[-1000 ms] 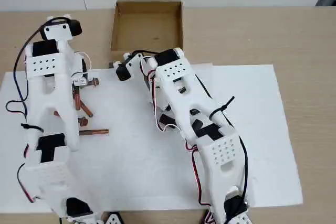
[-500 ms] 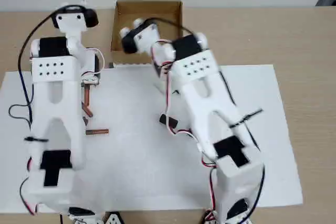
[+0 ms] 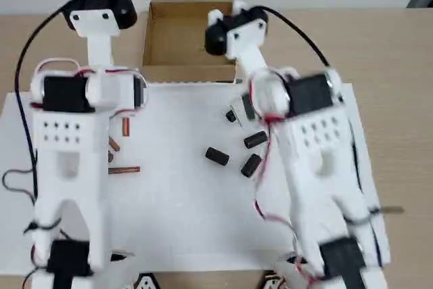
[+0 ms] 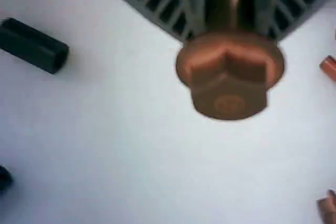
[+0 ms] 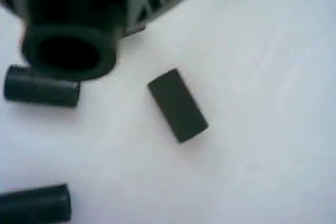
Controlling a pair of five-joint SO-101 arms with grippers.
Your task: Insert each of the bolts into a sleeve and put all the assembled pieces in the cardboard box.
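In the left wrist view my left gripper (image 4: 227, 9) is shut on a copper bolt (image 4: 229, 80), whose hex head faces the camera, above the white paper. My right gripper (image 5: 68, 19) is shut on a black sleeve (image 5: 102, 51), its open end showing. Loose sleeves (image 5: 177, 104) lie on the paper below it. In the high view the left arm (image 3: 67, 133) stands over several loose bolts (image 3: 124, 169). The right arm (image 3: 311, 133) rises beside three loose sleeves (image 3: 218, 156). The cardboard box (image 3: 154, 32) sits at the back centre.
White paper (image 3: 176, 221) covers the middle of the wooden table (image 3: 392, 52). A black sleeve (image 4: 34, 45) and bolt ends (image 4: 328, 66) lie on the paper under the left gripper. The box looks empty inside.
Both arms have risen and drawn back from the paper. The right arm swung right, away from the box front, uncovering the loose sleeves. The left arm's wrist lifted above the bolts.
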